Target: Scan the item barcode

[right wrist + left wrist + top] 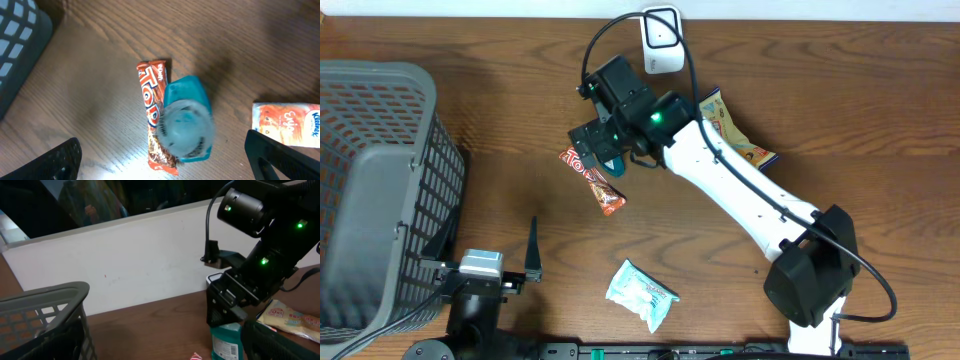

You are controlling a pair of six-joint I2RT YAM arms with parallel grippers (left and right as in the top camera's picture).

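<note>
Right gripper [164,152], left gripper [485,238]: fingers spread wide, nothing clamped
Teal container [186,117] and candy bar [151,92] are seen between the 2 right fingers.

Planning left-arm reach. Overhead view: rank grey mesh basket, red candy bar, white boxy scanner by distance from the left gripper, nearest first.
1. Grey mesh plastic basket: right beside the left gripper, at the table's side edge.
2. Red candy bar: mid-table.
3. White boxy scanner: far edge, by the wall.
</note>
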